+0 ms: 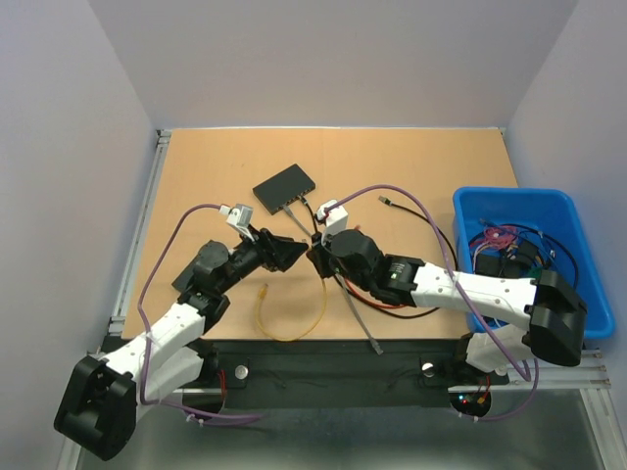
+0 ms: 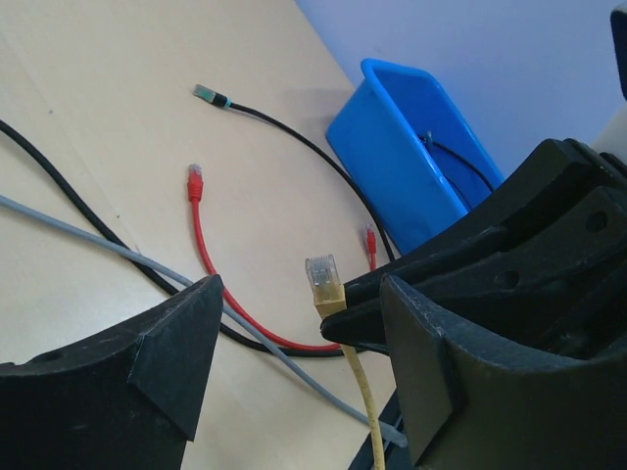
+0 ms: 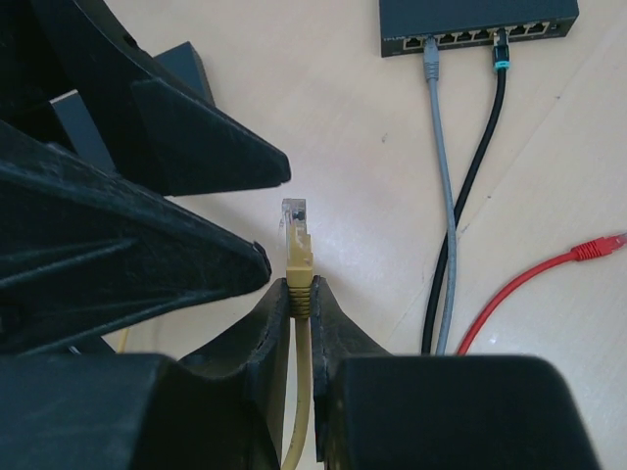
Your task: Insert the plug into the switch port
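The yellow plug (image 3: 297, 250) points up with its clear tip free, and my right gripper (image 3: 302, 294) is shut on its ribbed boot. In the left wrist view the same plug (image 2: 323, 279) stands between the fingers of my left gripper (image 2: 299, 305), which is open around it without touching. From above, the two grippers meet tip to tip at mid-table: the left gripper (image 1: 291, 253) and the right gripper (image 1: 318, 259). The black switch (image 1: 285, 186) lies just beyond them, its port row (image 3: 480, 37) facing the grippers. The yellow cable (image 1: 294, 318) loops toward the near edge.
A grey cable (image 3: 431, 64) and a black cable (image 3: 500, 59) are plugged into the switch and run toward me. A loose red cable (image 2: 196, 186) lies on the table to the right. A blue bin (image 1: 529, 211) of cables stands at the right edge.
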Controlling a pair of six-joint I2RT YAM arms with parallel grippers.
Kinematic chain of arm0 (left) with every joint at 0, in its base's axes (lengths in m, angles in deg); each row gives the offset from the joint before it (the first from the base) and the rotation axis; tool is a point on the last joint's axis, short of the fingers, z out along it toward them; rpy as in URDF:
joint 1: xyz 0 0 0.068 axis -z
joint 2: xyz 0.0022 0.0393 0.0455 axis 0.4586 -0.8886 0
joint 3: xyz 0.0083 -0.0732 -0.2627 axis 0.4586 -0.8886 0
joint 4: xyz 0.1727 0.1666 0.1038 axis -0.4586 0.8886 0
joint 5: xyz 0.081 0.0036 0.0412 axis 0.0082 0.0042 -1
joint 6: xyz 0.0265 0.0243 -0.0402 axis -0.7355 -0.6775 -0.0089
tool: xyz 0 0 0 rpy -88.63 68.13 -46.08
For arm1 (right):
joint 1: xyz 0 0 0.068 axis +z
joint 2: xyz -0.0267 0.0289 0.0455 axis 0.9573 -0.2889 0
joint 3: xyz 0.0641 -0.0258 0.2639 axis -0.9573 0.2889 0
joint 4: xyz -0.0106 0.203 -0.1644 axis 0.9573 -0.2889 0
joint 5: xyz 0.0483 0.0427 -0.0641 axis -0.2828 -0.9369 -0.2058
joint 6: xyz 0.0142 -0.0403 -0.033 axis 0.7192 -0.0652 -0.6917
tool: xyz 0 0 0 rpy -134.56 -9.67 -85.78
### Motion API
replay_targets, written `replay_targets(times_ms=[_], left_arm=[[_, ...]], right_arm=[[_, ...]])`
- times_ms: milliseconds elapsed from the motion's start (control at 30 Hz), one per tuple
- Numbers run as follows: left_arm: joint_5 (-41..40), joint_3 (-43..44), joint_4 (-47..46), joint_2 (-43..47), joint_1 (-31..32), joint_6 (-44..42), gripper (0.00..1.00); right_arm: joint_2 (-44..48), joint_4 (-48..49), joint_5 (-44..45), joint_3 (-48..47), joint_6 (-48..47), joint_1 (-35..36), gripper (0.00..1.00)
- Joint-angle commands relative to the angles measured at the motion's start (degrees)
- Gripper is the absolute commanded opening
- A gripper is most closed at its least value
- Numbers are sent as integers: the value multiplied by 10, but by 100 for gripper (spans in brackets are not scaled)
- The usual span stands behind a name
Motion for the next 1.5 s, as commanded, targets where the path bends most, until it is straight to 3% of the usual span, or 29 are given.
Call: replay_targets(times_ms=[0,567,667,833,1300,1467], left_arm=[[7,-1,-50,-12,17,-2,75],[-88,-17,-72,-11,54,13,59],[-70,-18,-73,8,53,3,62],[-58,-37,-73,81,54,-11,79],[-60,-77,-82,271,53,-4,80],[-27,-91,-111,311,53,7,80]], right_arm=[[4,39,12,-28,-3,6,0],[31,82,-79,10,9,6,0],[30,85,-93,13,13,6,0],[40,125,-118,54,27,6,0],[157,236,-210,156,85,-6,0],[185,311,-373,178,127,-26,1]])
